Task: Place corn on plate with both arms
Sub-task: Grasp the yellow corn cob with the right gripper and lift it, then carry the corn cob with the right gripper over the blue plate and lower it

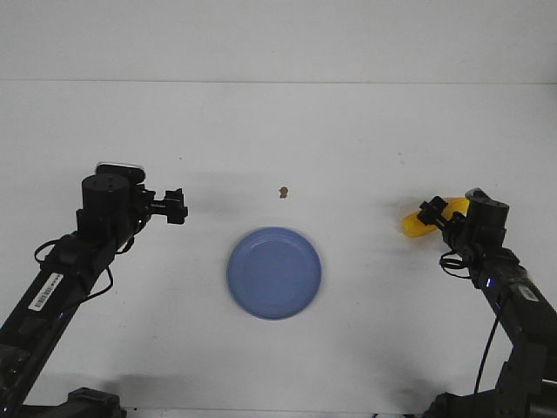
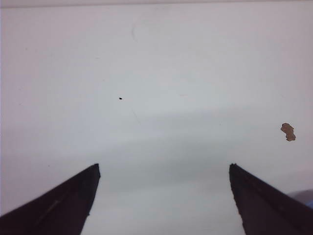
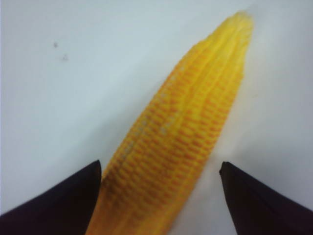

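The yellow-orange corn (image 1: 416, 223) lies on the white table at the right. In the right wrist view the corn (image 3: 186, 132) lies between my open fingers, close against one finger, with a gap to the other; its pointed tip faces away from the wrist. My right gripper (image 1: 432, 214) is open around the cob's thick end (image 3: 160, 169). The periwinkle-blue plate (image 1: 274, 273) sits empty at the table's middle front. My left gripper (image 1: 180, 206) is open and empty at the left, over bare table (image 2: 164, 169); a corner of the plate (image 2: 305, 196) shows there.
A tiny brown speck (image 1: 284, 192) lies on the table behind the plate; it also shows in the left wrist view (image 2: 288, 131). The table's far edge meets a white wall at the back.
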Controlling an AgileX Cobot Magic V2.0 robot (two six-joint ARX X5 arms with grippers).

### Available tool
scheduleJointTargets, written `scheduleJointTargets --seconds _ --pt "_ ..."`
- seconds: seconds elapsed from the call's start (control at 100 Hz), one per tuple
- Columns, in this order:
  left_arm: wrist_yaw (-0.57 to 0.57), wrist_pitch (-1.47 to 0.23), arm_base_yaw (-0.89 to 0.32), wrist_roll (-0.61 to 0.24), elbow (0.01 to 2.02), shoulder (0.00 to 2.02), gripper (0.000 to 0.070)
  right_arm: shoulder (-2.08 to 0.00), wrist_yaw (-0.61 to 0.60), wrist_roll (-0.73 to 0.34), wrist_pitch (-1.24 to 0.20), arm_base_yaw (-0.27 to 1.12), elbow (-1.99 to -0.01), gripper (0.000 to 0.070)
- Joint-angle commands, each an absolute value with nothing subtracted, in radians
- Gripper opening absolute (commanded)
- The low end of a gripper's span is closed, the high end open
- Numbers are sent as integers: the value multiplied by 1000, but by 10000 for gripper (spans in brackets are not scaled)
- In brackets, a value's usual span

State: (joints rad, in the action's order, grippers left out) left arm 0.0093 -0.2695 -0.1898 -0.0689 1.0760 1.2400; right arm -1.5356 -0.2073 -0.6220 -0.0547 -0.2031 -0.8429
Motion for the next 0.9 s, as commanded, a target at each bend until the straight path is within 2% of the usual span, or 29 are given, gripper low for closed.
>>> scheduleJointTargets --seconds 0.0,0.05,0.13,0.17,0.4,0.55,0.69,0.89 --pt "11 -264 -190 -61 1089 1242 543 -1569 -226 -633 -44 -204 -861 505" --pt "11 -264 -190 -61 1089 1242 543 -1579 -236 -632 -44 -204 -862 469" --pt "11 -265 -190 -61 1089 1242 543 -1580 -237 -620 -44 -202 -863 274" --pt "11 -265 -190 -61 1089 1242 543 -1575 -244 -604 -44 -201 -865 218" --pt "11 -264 -190 -61 1089 1242 543 -1488 -353 -498 -36 -147 -872 209" --pt "11 -265 -190 -61 1089 1242 543 -1374 -441 -443 -111 -27 -877 209" --pt "10 -265 -190 -61 1089 1242 543 -1316 -421 -377 -196 165 -877 210" --pt "11 -265 -190 -64 1089 1242 543 -1333 -332 -361 -226 421 -877 211"
